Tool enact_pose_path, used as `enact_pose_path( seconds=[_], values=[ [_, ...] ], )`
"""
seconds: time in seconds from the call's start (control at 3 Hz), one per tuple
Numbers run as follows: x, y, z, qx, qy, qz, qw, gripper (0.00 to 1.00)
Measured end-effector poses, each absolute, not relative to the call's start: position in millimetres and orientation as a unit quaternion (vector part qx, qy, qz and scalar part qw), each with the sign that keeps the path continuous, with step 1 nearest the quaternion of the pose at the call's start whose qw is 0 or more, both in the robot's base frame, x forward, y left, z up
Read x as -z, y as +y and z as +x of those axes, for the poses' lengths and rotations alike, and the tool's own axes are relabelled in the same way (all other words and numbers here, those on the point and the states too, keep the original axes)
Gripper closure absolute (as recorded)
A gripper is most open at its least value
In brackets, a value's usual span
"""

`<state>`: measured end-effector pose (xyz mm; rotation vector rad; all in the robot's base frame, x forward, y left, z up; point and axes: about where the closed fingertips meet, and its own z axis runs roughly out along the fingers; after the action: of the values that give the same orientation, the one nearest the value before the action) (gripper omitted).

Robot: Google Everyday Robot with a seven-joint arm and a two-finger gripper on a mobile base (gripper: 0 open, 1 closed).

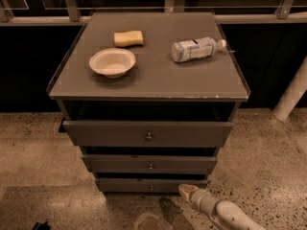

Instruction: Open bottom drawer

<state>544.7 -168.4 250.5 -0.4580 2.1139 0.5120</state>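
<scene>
The gripper hangs low over the speckled floor, at the end of a pale arm that enters from the lower right corner. Whether it is spread or closed cannot be told from this view. It holds nothing and touches nothing.

The bottom drawer lies just to the gripper's left and slightly above its tip, shut flush with the cabinet. Its small knob sits near the gripper but apart from it. The middle drawer and the top drawer are stacked further up from the gripper. Well above it, on the cabinet top, rest a bowl, a sponge and a bottle.

The step in hand looks like the approach: the gripper is at drawer height but not yet on the handle. The next move probably calls for a short shift left to line up with the knob, a firm grip around it, and then a straight pull away from the cabinet front. The knob is tiny, so alignment likely has to be precise.
</scene>
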Motion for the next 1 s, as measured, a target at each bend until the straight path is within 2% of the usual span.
enact_pose_path(
  seconds=[1.0],
  values=[
    [-206,-209,624,-0.150,0.850,-0.146,0.484,1.00]
  ],
)
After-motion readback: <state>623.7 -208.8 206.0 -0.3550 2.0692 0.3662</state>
